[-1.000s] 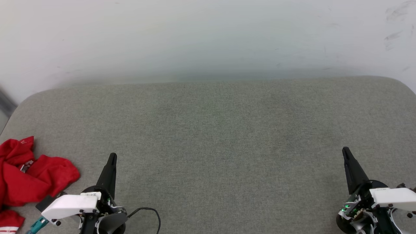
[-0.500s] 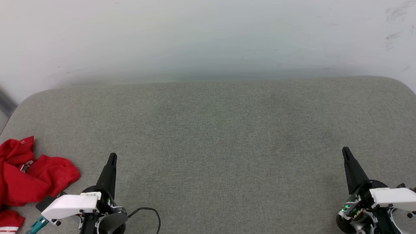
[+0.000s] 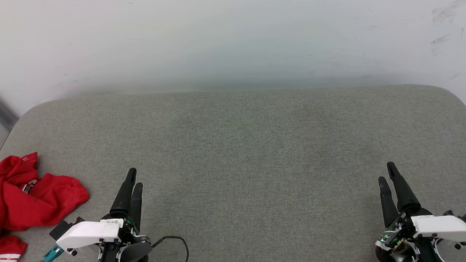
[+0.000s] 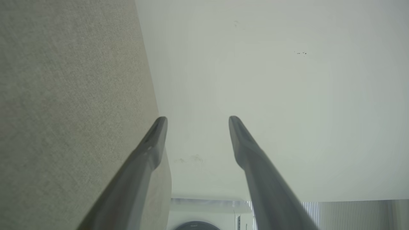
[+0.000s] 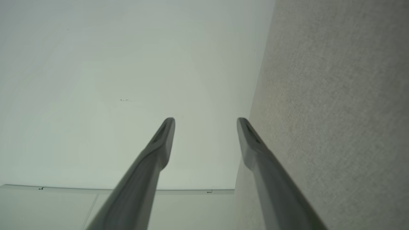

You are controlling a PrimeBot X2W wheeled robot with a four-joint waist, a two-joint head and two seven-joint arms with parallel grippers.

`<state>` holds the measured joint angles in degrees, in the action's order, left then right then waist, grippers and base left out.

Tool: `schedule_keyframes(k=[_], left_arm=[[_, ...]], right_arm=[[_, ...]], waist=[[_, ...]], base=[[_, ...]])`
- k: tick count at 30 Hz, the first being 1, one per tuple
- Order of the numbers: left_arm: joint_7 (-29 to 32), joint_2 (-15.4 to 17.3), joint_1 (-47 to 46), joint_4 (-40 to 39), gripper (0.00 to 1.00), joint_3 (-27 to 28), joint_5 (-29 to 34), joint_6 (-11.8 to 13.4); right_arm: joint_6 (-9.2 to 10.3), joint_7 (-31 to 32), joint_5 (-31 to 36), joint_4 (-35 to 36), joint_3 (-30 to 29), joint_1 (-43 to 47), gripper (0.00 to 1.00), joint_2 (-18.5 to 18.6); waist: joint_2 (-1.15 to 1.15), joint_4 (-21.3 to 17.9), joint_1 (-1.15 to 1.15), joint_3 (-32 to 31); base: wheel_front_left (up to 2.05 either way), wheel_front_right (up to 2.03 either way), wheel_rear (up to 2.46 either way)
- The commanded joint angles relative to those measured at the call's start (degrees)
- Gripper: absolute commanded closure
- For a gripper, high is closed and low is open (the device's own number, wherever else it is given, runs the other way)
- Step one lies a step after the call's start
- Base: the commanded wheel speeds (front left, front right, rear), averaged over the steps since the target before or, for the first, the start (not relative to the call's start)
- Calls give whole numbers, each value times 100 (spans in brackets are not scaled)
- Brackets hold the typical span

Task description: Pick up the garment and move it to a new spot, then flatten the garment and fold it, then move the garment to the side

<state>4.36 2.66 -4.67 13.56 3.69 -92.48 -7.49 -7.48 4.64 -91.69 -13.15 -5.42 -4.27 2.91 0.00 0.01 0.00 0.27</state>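
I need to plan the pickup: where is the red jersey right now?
In the head view the red jersey lies crumpled at the far left edge of the grey cushion, just left of the left gripper.

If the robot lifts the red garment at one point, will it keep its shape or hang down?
Probably floppy: the garment lies crumpled in soft folds on the grey cushion, so it should droop. It looks thin, likely light. Pushed, it would probably bunch, not slide.

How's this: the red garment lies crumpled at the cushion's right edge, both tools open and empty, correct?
No. The head view shows the garment crumpled at the left edge of the cushion, not its right. The left tool and right tool are open and empty.
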Motion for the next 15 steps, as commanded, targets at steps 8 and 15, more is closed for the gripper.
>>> schedule_keyframes(k=[8,15], left_arm=[[-269,16,-117,-414,0,-302,96,-2],[-440,47,-101,-578,0,-469,495,-2]], right_arm=[[-1,-263,125,403,157,-23,0,83],[-1,-459,385,558,298,2,0,198]], waist=[[0,12,0,14],[0,24,0,26]], base=[[0,0,0],[0,0,0]])
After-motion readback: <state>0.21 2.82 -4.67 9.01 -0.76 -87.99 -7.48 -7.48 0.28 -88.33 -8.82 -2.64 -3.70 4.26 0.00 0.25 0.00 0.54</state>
